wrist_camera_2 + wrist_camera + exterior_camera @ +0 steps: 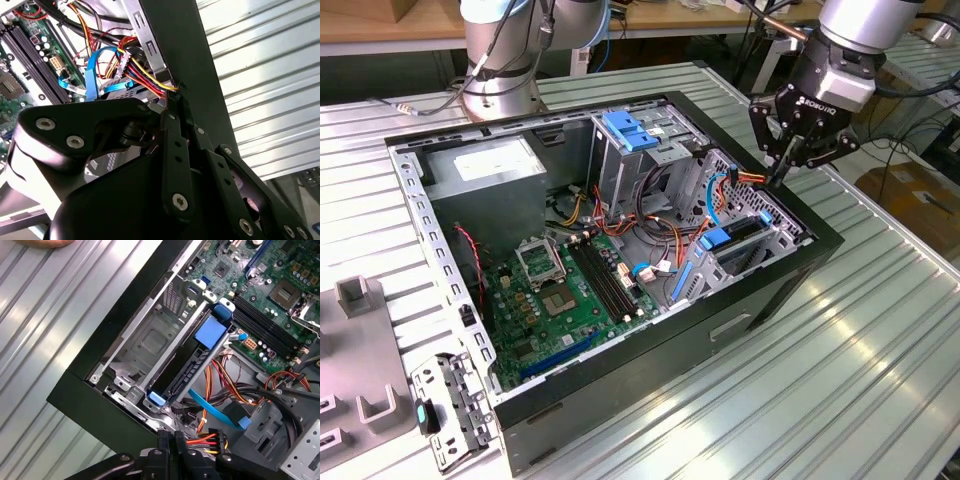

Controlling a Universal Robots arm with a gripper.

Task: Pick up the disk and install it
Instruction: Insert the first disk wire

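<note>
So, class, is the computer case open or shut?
Open: the computer case has no side panel on, leaving the motherboard and cables exposed.

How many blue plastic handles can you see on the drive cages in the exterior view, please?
2. One blue handle tops the upright cage in the middle of the case; the other handle sits on the lower cage near the gripper. Cables may hide more.

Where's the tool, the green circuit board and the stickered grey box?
tool (781, 177): exterior view, between its fingertips
green circuit board (585, 315): exterior view, its middle
stickered grey box (488, 160): exterior view, its sticker
</note>
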